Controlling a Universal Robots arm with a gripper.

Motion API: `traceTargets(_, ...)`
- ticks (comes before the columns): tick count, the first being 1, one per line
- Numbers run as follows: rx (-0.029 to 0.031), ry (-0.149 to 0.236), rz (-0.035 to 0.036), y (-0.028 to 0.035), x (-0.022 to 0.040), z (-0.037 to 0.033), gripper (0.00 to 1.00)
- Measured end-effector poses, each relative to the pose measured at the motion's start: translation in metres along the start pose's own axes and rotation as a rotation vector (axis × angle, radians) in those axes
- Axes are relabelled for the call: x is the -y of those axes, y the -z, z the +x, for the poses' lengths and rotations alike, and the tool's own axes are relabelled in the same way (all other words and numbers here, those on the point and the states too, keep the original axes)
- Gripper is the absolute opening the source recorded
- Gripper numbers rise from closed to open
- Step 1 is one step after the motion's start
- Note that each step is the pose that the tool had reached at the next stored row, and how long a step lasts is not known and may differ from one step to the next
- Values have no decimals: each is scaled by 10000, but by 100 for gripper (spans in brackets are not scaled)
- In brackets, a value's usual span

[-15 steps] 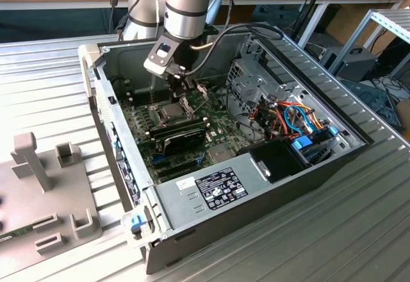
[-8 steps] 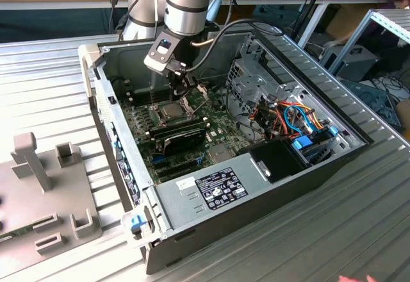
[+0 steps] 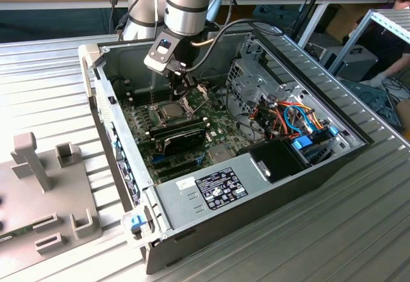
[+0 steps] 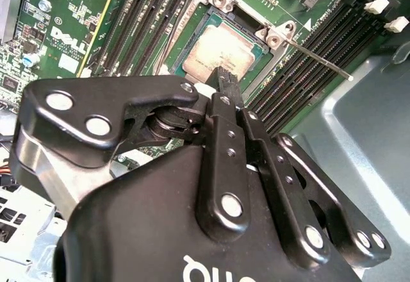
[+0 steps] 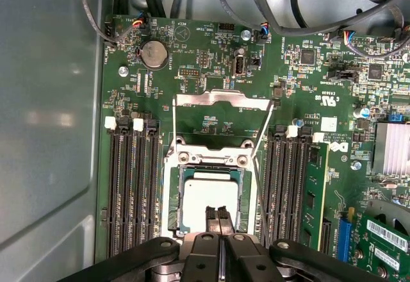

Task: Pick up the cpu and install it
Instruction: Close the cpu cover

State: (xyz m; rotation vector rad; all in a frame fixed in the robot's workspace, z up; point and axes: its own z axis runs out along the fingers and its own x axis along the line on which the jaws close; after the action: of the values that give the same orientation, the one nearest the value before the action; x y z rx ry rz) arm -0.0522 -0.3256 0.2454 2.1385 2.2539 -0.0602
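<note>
**One cpu in its socket, claw closed over it**

One chip is the whole job. The cpu (image 5: 208,197) lies flat inside the socket (image 5: 181,195) on the board. In the exterior view the socket sits toward that view's left, in the far part of the open case (image 3: 256,186) on the counter (image 3: 288,250).

The claw (image 5: 218,216) hangs straight over the cpu with its two fingers pressed together and nothing between them. In both wrist views the tips stand over one edge of the chip. I cannot tell whether they touch the metal top or hover just above it.

The frame (image 5: 221,101) stands raised beside the socket, and the lever (image 4: 318,58) is swung out free, so the chip is not clamped yet.

To seat it well, I judge that any push should be light and straight down. It should land nearer the chip's middle than its edge, since pressing an edge could tip it on the contacts. The cpu looks square to the socket walls, which suggests it dropped in true. The claw should also keep clear of the frame, the lever and the slots (image 5: 131,192) on either side.
</note>
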Motion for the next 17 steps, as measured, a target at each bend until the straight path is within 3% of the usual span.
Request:
traceTargets(12,1,0,0,74,0,-4,11)
traceTargets(13,0,0,0,180,1,-9,11)
traceTargets(17,-1,0,-1,214,1,-11,11)
